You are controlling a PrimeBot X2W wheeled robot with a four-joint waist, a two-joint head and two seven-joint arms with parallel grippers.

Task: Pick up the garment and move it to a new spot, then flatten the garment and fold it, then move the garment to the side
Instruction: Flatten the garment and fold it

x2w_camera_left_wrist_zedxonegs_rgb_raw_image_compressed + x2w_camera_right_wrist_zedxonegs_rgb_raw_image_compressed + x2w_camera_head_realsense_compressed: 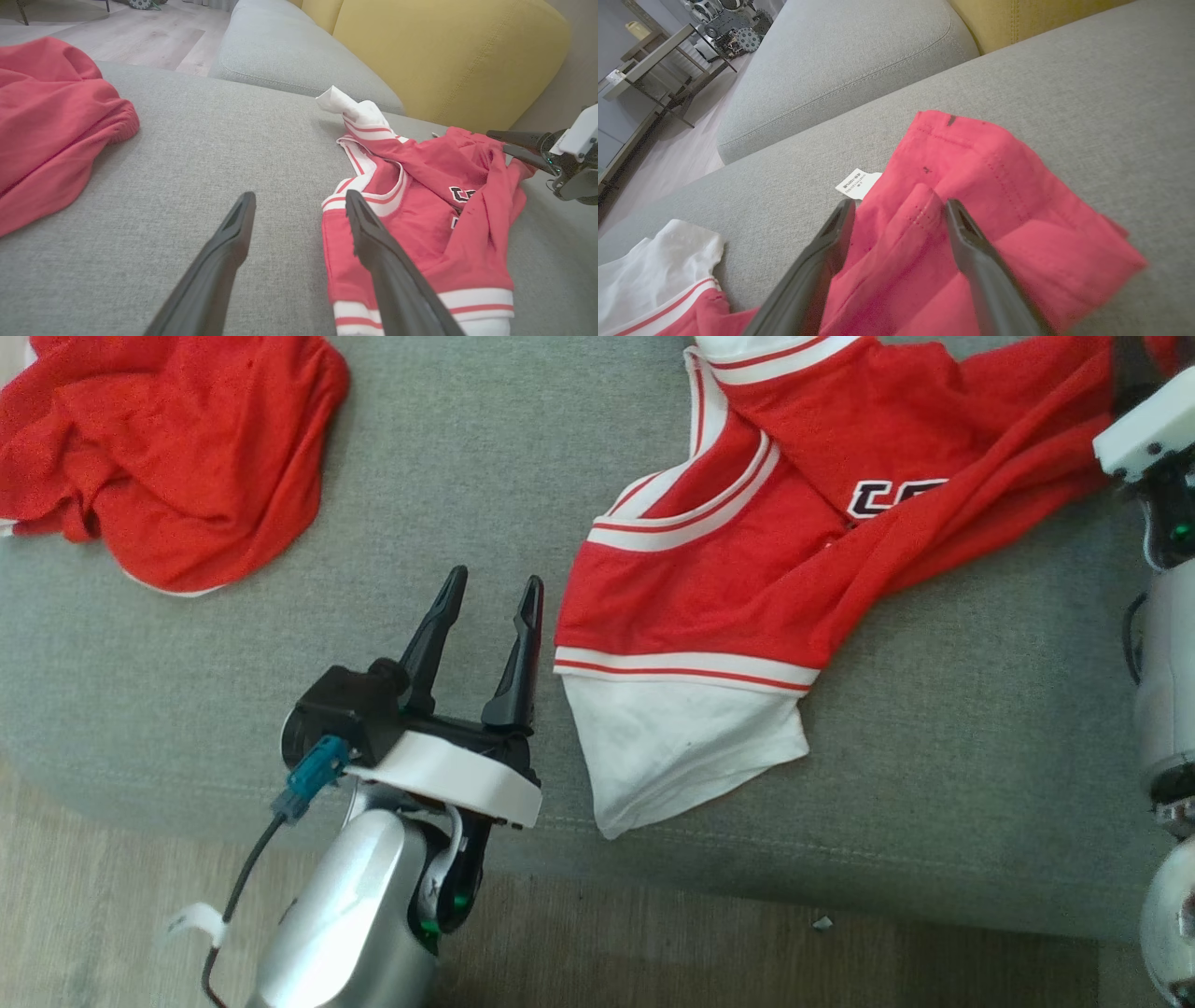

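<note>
The garment (747, 588) is a red jersey with white trim and white sleeves, lying crumpled on the grey sofa seat (448, 476). One white sleeve (672, 747) points at the seat's front edge. My left gripper (490, 593) stands open just left of the jersey's sleeve band, over bare cushion, and the left wrist view shows its right finger (373, 242) at the jersey's (420, 224) edge. My right gripper (899, 205) is open at the jersey's far end, with a raised fold of red cloth (971, 196) between its fingers. It also appears in the left wrist view (496, 141).
A second red garment (159, 448) lies bunched at the seat's far left. Yellow back cushions (444, 56) rise behind the seat, beside another grey cushion (840, 60). Wood floor (747, 952) runs below the seat's front edge. A dark-framed table (658, 56) stands further off.
</note>
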